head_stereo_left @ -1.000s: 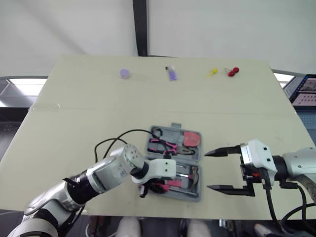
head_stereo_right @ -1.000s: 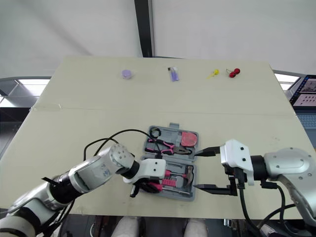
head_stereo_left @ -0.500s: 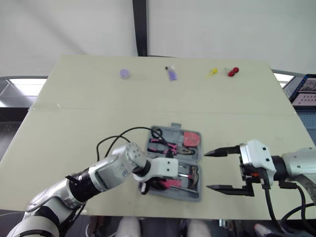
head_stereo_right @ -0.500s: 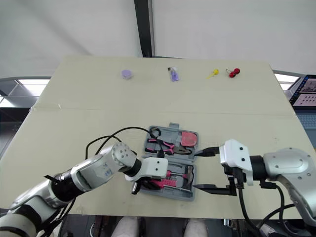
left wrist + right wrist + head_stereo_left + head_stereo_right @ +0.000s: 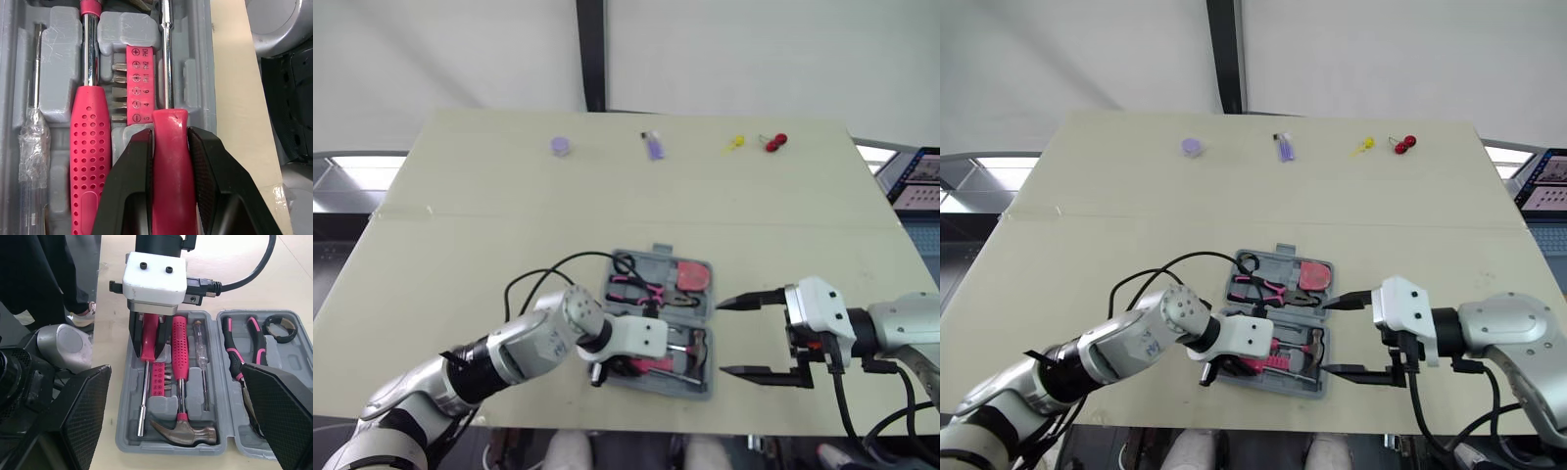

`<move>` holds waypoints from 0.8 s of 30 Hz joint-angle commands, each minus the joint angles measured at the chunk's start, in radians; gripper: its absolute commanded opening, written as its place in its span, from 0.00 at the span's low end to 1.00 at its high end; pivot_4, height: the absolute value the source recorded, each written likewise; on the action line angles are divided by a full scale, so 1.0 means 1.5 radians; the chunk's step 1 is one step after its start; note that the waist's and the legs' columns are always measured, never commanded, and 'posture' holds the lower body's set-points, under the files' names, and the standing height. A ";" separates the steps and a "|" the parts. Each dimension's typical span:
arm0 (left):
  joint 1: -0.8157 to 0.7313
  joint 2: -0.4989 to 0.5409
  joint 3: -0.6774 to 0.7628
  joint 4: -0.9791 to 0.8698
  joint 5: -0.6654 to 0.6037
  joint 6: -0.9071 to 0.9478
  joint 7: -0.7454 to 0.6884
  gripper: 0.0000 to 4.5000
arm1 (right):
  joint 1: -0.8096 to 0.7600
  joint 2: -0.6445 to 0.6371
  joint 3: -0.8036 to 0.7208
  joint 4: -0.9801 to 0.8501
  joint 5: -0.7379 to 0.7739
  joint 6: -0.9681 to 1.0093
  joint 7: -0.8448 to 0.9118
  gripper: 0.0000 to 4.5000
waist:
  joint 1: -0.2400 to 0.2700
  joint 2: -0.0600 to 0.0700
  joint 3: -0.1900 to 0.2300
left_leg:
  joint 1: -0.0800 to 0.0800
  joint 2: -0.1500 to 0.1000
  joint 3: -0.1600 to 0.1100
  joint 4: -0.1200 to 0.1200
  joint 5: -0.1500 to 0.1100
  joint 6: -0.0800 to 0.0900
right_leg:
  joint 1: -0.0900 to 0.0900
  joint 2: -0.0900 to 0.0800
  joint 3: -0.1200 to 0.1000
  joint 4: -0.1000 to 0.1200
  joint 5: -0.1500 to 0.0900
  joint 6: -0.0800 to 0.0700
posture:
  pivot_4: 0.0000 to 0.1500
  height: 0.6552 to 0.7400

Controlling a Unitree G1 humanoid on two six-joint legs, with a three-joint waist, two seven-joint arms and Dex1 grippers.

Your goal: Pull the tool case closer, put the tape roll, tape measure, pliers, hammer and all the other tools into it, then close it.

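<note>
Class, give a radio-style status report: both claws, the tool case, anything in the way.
Left claw shut on pink-handled driver lying in open tool case. Right claw open, hovering beside case, apart. Lid not yet closed; left claw in its path.

The head cameras look down on the whole table (image 5: 460, 245). The wrist cameras sit close, and all see the tool case (image 5: 161, 407).

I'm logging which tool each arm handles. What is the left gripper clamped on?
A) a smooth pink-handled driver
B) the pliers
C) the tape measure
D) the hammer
A: the left wrist view shows the left gripper with its fingers pressing both sides of the pink-handled driver, which lies in the tool case beside the dotted-handled hammer.
</note>
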 commanded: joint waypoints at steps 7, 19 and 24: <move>-0.007 -0.001 -0.010 -0.036 0.021 0.004 -0.001 0.13 | 0.000 -0.001 -0.007 -0.013 0.002 -0.008 -0.003 1.00 | 0.000 0.000 0.000 | 0.000 0.000 0.000 0.000 0.000 0.000 | 0.000 0.000 0.000 0.000 0.000 0.000 | 1.00 1.00; -0.001 -0.007 -0.013 -0.050 0.014 0.029 0.000 0.13 | -0.001 -0.001 -0.005 -0.013 0.003 -0.005 -0.004 1.00 | 0.000 0.000 0.000 | 0.000 0.000 0.000 0.000 0.000 0.000 | 0.000 0.000 0.000 0.000 0.000 0.000 | 1.00 1.00; 0.003 -0.011 -0.012 -0.055 0.008 0.043 0.002 0.13 | -0.003 -0.001 -0.002 -0.013 0.003 -0.005 -0.004 1.00 | 0.000 0.000 0.000 | 0.000 0.000 0.000 0.000 0.000 0.000 | 0.000 0.000 0.000 0.000 0.000 0.000 | 1.00 1.00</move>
